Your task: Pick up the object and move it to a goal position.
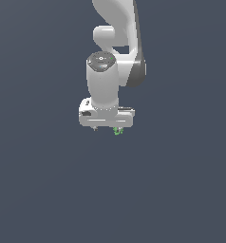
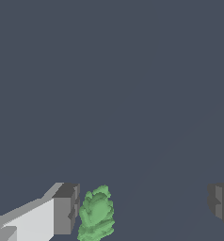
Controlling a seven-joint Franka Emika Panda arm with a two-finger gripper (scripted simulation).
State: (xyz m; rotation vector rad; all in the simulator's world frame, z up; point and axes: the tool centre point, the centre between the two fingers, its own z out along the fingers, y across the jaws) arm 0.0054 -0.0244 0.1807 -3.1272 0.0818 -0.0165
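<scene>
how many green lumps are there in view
1. The green lump sits between the open fingers, close beside one and well apart from the other. In the exterior view it shows just under the gripper. The arm could hide others.

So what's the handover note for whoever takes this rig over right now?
End effector: open, fingers wide apart, low over the surface.
Green object: between the fingers, right beside one finger, far from the other; whether it touches is unclear. In the exterior view it peeks out under the end effector.
Done: approach and lowering around the object.
Left: close on it, lift, carry to the goal. No goal marker shows in either view.
</scene>
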